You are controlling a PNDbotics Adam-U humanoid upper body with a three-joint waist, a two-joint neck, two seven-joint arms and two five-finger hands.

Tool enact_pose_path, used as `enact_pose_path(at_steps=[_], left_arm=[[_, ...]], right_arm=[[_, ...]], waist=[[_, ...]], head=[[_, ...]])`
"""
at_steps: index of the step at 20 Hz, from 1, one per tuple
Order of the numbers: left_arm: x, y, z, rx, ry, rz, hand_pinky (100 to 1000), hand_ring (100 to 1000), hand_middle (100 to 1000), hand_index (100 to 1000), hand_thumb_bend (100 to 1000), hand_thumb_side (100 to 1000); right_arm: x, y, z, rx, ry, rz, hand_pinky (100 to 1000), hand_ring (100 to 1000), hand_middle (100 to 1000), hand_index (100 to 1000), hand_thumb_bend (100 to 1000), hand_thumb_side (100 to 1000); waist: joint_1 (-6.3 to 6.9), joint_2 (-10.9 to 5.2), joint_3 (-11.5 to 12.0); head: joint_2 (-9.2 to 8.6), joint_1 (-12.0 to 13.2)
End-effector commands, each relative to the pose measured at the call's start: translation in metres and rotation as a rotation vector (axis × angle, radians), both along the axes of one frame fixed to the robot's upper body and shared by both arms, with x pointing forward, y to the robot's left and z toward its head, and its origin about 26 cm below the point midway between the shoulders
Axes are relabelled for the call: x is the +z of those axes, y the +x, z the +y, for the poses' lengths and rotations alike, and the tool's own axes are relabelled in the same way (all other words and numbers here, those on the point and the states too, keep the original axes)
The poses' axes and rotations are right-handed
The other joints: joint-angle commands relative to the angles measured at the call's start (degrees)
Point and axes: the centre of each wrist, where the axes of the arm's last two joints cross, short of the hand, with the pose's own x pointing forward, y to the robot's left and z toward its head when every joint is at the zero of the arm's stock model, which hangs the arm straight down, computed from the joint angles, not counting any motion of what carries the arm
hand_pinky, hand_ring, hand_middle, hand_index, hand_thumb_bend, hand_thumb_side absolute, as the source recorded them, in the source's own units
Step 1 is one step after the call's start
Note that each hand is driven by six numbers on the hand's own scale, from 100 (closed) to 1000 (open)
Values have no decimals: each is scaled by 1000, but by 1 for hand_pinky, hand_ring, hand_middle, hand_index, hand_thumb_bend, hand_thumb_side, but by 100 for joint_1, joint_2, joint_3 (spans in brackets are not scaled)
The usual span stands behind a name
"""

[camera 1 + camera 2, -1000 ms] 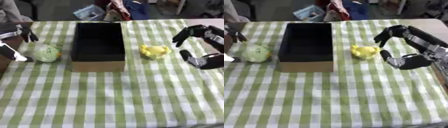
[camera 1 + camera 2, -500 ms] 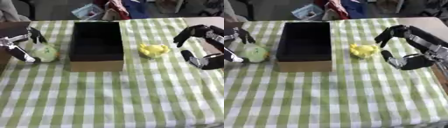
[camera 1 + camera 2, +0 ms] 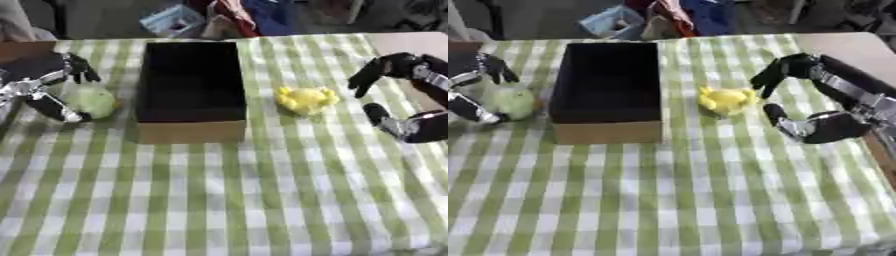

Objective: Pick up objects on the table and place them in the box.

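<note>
The left robot hand (image 3: 48, 90) cups a pale green round object (image 3: 91, 100) beside the box (image 3: 191, 90), fingers seemingly curled around it. The right robot hand (image 3: 802, 100) hangs released just beside the yellow object (image 3: 725, 99) on the bench (image 3: 262, 200).

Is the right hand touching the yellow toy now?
Apart. In the left eye view, striped cloth shows between the right hand and the yellow toy.
</note>
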Motion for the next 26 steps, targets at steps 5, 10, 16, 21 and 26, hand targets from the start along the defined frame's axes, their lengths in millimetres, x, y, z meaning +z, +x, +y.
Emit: enact_pose_path(at_steps=[5,10,16,21,26], left_arm=[[15,0,4,17,60,-94,560,455,462,633,507,200],[37,-3,-1,-18,24,-220,552,438,442,612,468,183],[88,-8,-30,-150,-59,-357,561,438,443,615,455,155],[110,-9,-66,-283,-93,-376,571,452,455,625,474,156],[105,-5,-93,-378,-64,-327,579,466,467,634,488,169]], right_arm=[[9,1,-3,-3,-2,-22,746,620,665,799,100,347],[8,1,-4,-9,-2,-21,746,621,665,799,100,347],[8,1,-4,-6,-6,-19,746,621,665,800,100,349],[7,2,0,13,-16,-13,746,621,665,800,100,355],[7,3,5,35,-27,-6,746,620,664,799,100,363]], waist=[[5,-74,-15],[14,-100,15],[36,-141,25],[69,-171,-43],[100,-189,-146]], head=[[-69,21],[-72,8],[-109,13],[-145,73],[-162,110]])
